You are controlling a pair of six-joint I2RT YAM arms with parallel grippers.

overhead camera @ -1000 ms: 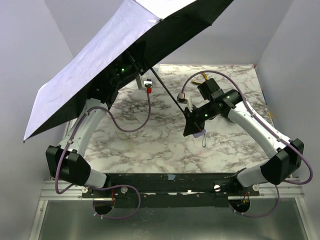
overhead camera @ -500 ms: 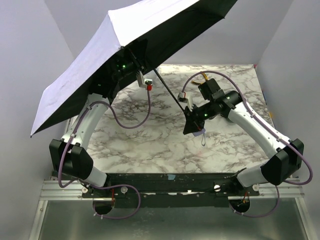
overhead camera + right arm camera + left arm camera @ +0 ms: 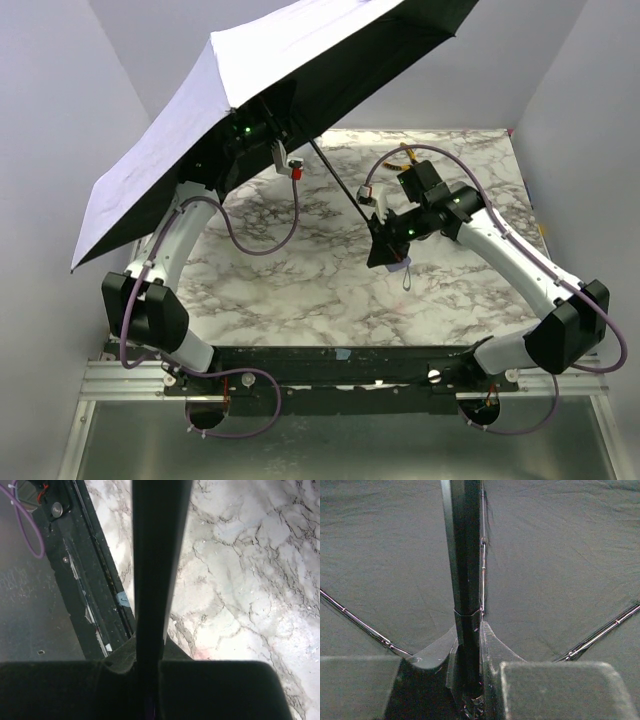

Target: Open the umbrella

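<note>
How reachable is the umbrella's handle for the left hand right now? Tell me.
Probably not: the left hand grips the shaft under the canopy, and the right hand holds the shaft by the handle.

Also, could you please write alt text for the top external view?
An open umbrella, pale lavender outside and black inside, tilts over the left arm. The right gripper clamps its thin shaft above a marble table.

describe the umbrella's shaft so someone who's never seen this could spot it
Over the far left of the marble table hangs an open umbrella, lavender outside, black inside. From under it a thin black shaft slants down to the right gripper. It is the only straight bare rod; the purple cables nearby curve.
</note>
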